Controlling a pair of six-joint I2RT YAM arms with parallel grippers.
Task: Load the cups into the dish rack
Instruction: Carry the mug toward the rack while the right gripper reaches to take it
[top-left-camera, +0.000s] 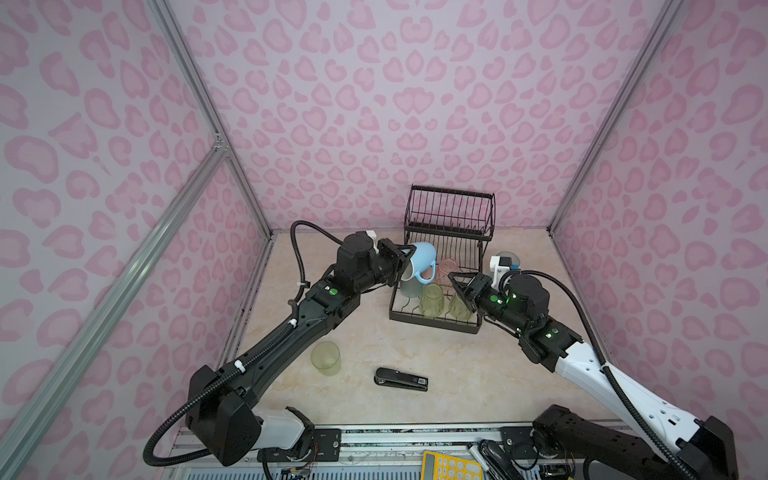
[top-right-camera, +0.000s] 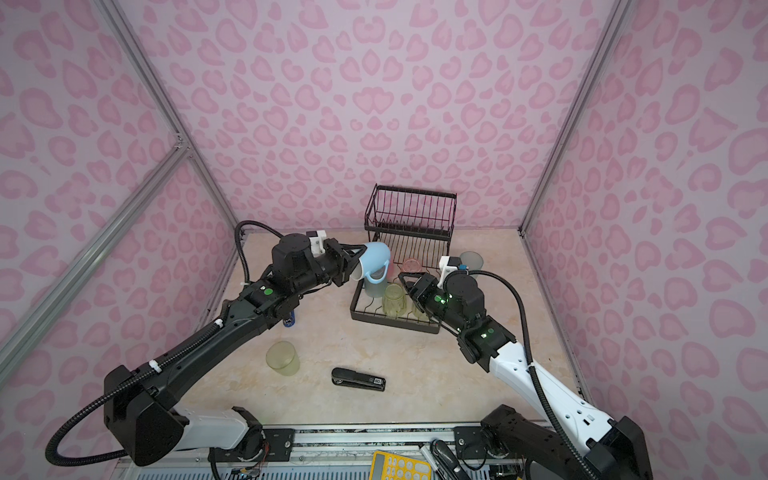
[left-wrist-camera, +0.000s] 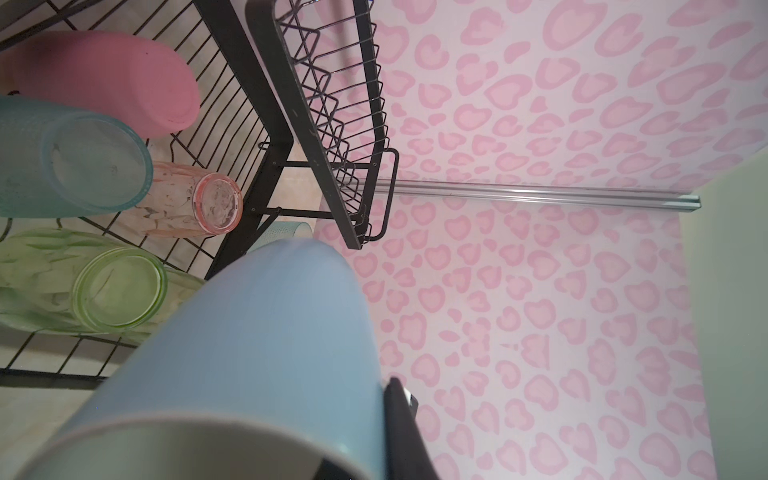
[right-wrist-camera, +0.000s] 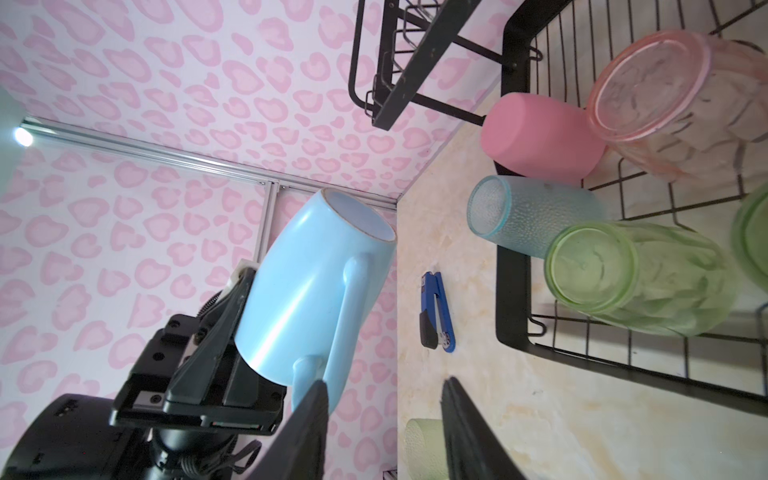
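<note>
My left gripper (top-left-camera: 405, 266) is shut on the rim of the light-blue handled mug (top-left-camera: 422, 259) (left-wrist-camera: 257, 332), holding it tilted above the left end of the dish rack (top-left-camera: 432, 324). One finger (left-wrist-camera: 405, 424) lies against the mug's outer wall. In the lower tray stand a blue-grey tumbler (top-left-camera: 409, 289), two green ribbed cups (top-left-camera: 432, 300) (top-left-camera: 459, 307), a pinkish ribbed cup (top-left-camera: 448, 266) and a pink tumbler (right-wrist-camera: 540, 139). My right gripper (top-left-camera: 455, 286) (right-wrist-camera: 385, 382) hangs open and empty over the tray's right part. A pale green tumbler (top-left-camera: 326, 357) stands on the table.
A frosted tumbler (top-left-camera: 509, 259) stands on the table right of the rack, behind my right wrist. A black stapler (top-left-camera: 401, 379) lies near the front middle. A blue stapler (top-right-camera: 289, 320) lies under my left arm. The rack's raised basket (top-left-camera: 451, 212) holds nothing.
</note>
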